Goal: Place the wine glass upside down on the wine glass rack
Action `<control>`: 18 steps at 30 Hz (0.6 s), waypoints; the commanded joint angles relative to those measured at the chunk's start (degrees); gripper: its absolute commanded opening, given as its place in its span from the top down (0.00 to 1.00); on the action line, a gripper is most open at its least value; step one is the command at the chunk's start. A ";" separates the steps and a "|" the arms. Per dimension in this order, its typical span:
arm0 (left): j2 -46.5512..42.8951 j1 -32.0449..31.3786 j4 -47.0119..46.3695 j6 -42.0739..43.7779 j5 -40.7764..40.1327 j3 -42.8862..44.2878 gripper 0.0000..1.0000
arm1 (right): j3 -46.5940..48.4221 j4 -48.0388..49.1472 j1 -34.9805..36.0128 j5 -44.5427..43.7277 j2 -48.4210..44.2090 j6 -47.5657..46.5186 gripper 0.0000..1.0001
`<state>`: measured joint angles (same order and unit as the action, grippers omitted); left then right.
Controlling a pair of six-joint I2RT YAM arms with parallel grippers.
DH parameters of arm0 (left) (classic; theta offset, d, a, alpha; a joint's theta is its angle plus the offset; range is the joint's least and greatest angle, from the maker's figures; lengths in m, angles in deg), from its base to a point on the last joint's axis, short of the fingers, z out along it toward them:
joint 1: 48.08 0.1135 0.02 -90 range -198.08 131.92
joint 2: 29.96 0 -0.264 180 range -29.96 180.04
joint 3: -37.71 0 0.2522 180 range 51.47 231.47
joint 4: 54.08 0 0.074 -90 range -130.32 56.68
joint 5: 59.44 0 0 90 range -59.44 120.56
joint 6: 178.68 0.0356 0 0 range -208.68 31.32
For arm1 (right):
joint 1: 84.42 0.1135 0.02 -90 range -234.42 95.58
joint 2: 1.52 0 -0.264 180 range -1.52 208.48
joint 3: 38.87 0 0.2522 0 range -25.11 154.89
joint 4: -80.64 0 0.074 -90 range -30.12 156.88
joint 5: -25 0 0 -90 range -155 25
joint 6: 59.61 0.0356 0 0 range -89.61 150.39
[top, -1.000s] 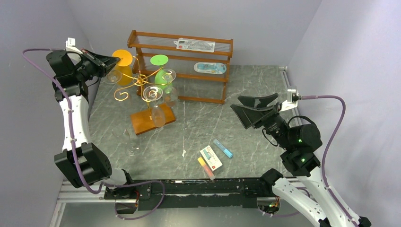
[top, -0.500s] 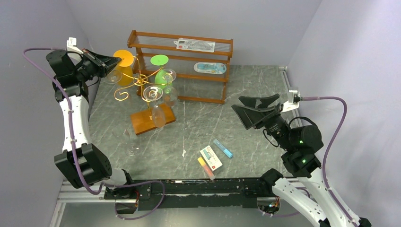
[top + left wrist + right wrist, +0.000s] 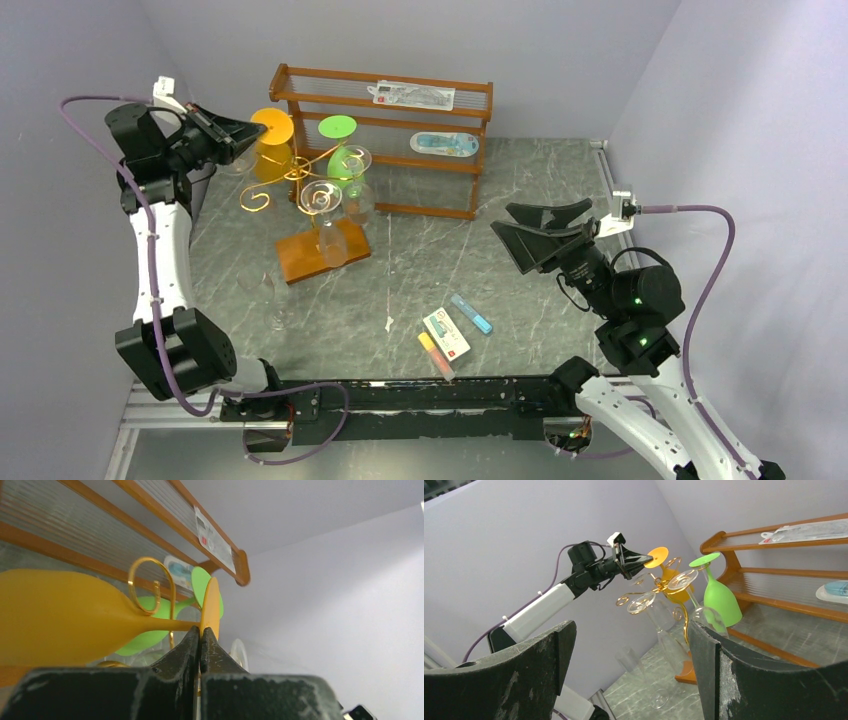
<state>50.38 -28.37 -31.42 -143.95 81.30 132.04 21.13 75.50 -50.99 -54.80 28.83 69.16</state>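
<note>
An orange wine glass hangs upside down at the back left, its flat foot uppermost. My left gripper is shut on the rim of that foot. The glass's stem lies against a gold curl of the wine glass rack. The rack's wooden base sits on the table. A green glass and two clear glasses also hang on it. My right gripper stands open and empty at mid right, well away from the rack.
A two-tier wooden shelf with packets on it stands right behind the rack. A clear flute stands on the table front left. A small box and a blue stick lie near the front. The left wall is close to my left arm.
My left gripper has shifted slightly right toward the rack, carrying the orange glass with it. The right arm has barely moved.
</note>
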 commanded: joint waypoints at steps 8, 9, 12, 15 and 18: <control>2.82 -4.65 2.82 3.94 1.38 4.59 0.95 | -0.79 -0.27 -0.25 -0.96 -0.64 0.35 0.14; 2.94 -4.67 2.84 4.02 1.10 4.85 0.95 | -0.80 -0.27 -0.21 -0.97 -0.56 0.37 0.14; 3.64 -4.62 2.57 3.52 0.37 5.99 0.95 | -0.73 -0.19 -0.21 -0.97 -0.40 0.40 0.15; 4.84 -4.67 1.59 2.41 0.02 7.41 0.95 | -0.71 -0.19 -0.21 -0.97 -0.25 0.30 0.15; 6.10 -4.65 0.69 1.43 -0.58 8.79 0.95 | -0.62 -0.27 -0.21 -1.12 -0.20 0.23 0.15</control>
<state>55.08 -32.83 -29.56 -141.00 81.38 137.71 21.13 75.46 -50.99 -55.37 28.83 69.20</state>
